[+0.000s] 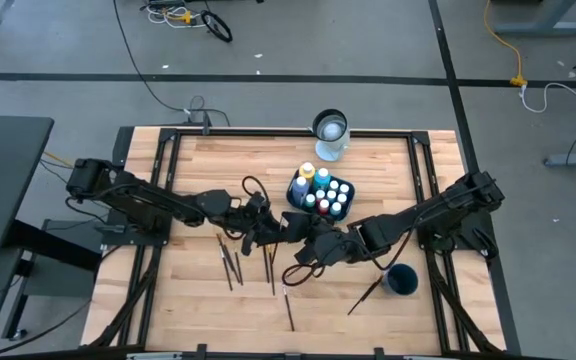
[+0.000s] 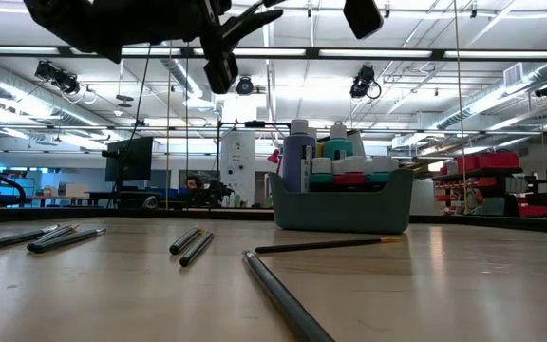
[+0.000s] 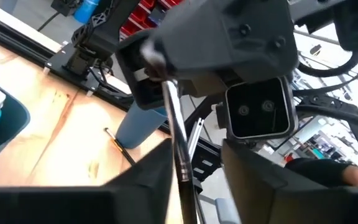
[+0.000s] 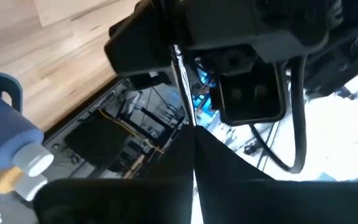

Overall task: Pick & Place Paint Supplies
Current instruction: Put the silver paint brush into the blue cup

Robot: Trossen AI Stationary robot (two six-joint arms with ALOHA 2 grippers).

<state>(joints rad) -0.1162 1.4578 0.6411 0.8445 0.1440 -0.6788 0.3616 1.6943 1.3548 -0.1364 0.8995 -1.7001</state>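
High view, centre: brush held between both grippers | right gripper clamped on brush | left gripper half-parted around it | advice: left closes firmly before right releases.

No legible txt, labels, brand names, nos. or signs are showing in any view. Bottle in right wrist view is carrying a small dark label patch, too blurred to read; red bins in bkgd are showing no readable marks.
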